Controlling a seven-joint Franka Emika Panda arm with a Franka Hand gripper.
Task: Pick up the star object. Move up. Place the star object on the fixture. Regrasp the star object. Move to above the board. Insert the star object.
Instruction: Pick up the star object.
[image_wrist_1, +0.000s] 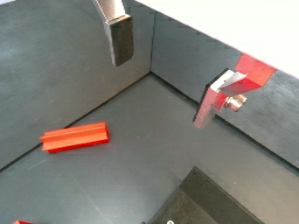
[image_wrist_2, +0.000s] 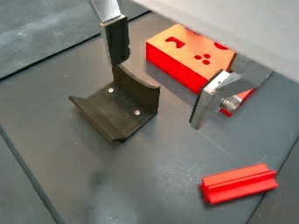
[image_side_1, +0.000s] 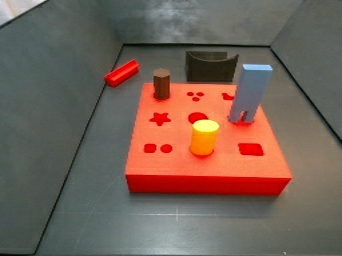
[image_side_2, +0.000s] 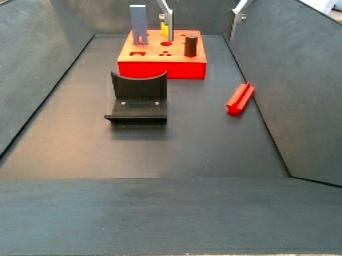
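Fingers (image_wrist_2: 114, 39) of the silver two-finger gripper (image_wrist_2: 163, 74) stand wide apart, holding nothing. Below it, off to one side, the bright red star-section peg (image_wrist_2: 239, 183) lies flat on the dark floor, unpicked; the dark notched fixture (image_wrist_2: 117, 108) and red holed board (image_wrist_2: 187, 55) wait nearby.

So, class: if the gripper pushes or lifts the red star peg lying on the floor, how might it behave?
The star object lies flat on the floor, so it likely cannot topple. Its ridged sides probably resist rolling. It looks rigid, so the open gripper, apart from it, should lift it without bending.
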